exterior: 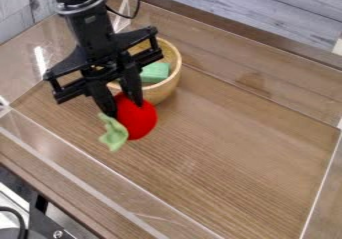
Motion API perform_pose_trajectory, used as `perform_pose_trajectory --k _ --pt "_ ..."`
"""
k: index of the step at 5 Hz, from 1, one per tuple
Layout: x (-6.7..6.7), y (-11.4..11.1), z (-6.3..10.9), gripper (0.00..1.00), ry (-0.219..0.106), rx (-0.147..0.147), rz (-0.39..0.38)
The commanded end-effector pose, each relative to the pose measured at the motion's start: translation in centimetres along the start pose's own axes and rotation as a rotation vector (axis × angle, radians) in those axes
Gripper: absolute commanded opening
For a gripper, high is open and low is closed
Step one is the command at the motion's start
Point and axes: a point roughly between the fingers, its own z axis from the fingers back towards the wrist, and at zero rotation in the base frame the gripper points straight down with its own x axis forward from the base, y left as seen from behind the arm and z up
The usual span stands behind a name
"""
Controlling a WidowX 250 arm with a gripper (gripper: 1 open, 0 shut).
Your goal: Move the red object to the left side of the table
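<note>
Hiding red object (138,118) top, seemingly: fingers (106,100)

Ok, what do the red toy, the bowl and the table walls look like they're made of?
Red object: soft, matte, probably foam or plush; its green cap flops limply. Bowl: light wood, pale grain, smooth satin. Walls: clear rigid plastic, likely acrylic, glossy with reflections. Table: brown wood-grain surface, possibly laminate.

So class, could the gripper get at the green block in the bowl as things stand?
Probably not right away. The gripper is shut on the red toy, so its fingers are taken. The green block lies uncovered in the bowl just behind, so the way is free once the toy is put down.
</note>
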Motion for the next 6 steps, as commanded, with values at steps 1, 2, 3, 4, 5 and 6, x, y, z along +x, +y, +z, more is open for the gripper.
perform_pose_trajectory --k 1,2,3,4,5,6 --pt "0.4 0.2 -0.4 0.00 -0.012 -0.006 -0.020" --pt "0.7 0.3 -1.0 0.00 -0.007 -0.002 -0.040" --pt "2.1 0.9 -1.0 0.00 -0.011 -0.006 -0.010" --pt "3.3 1.3 0.8 0.00 -0.010 -0.021 -0.010" --pt "5.1 0.2 1.9 0.00 -0.006 -0.011 -0.066" --pt "6.7 -1.0 2.9 0.00 0.002 -0.003 -0.132"
